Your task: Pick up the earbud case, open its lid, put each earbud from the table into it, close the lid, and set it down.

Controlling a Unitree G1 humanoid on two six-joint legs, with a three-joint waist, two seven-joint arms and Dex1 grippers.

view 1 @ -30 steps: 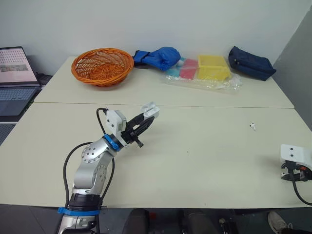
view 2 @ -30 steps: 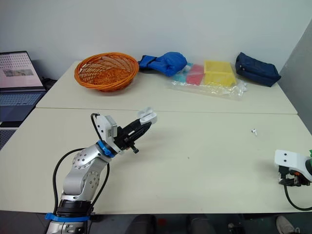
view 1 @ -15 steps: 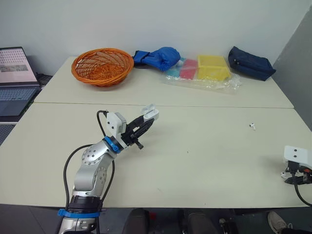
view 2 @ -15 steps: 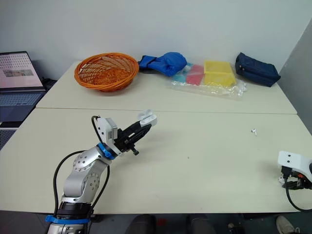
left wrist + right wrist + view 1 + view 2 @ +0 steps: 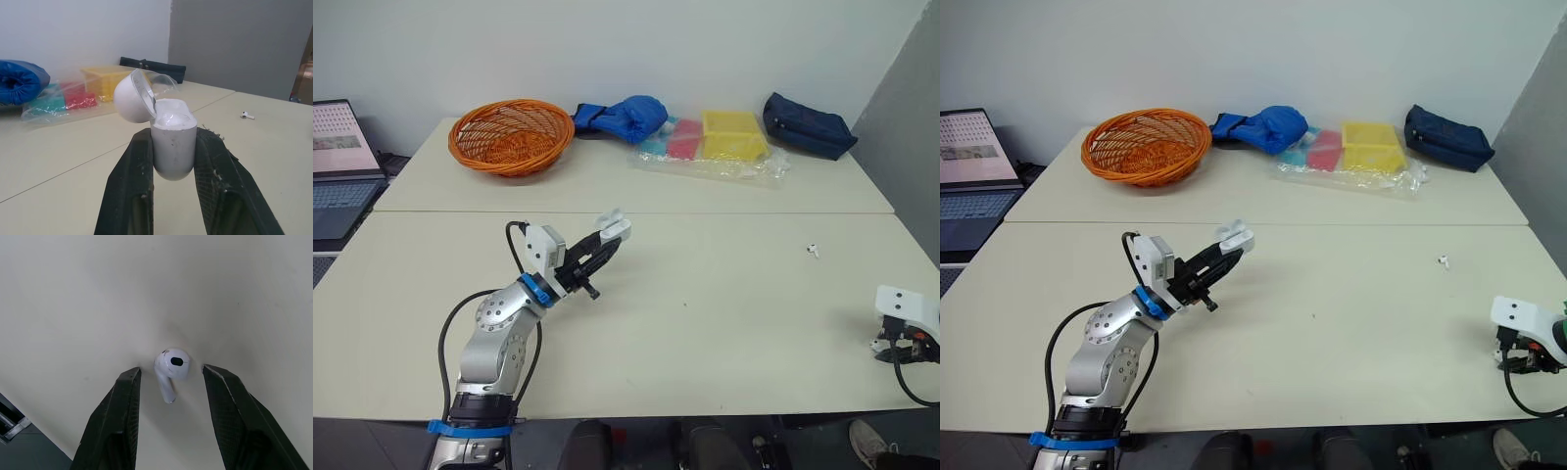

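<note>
My left gripper is shut on the white earbud case, held above the table's middle-left. The case's lid is flipped open. My right gripper is open near the table's front right edge, right above a white earbud that lies between its two fingers. The right wrist housing marks that arm in the head views. A second white earbud lies on the table further back on the right, also seen past the case as a small white earbud.
An orange wicker basket stands at the back left. A blue bundle, a plastic bag with yellow, red and teal items and a dark blue pouch line the back. A laptop sits off the left side.
The whole head picture has shifted slightly, so the camera moved. My right wrist drifted a little toward the front right edge, then back. The left gripper with the open case has stayed in place.
</note>
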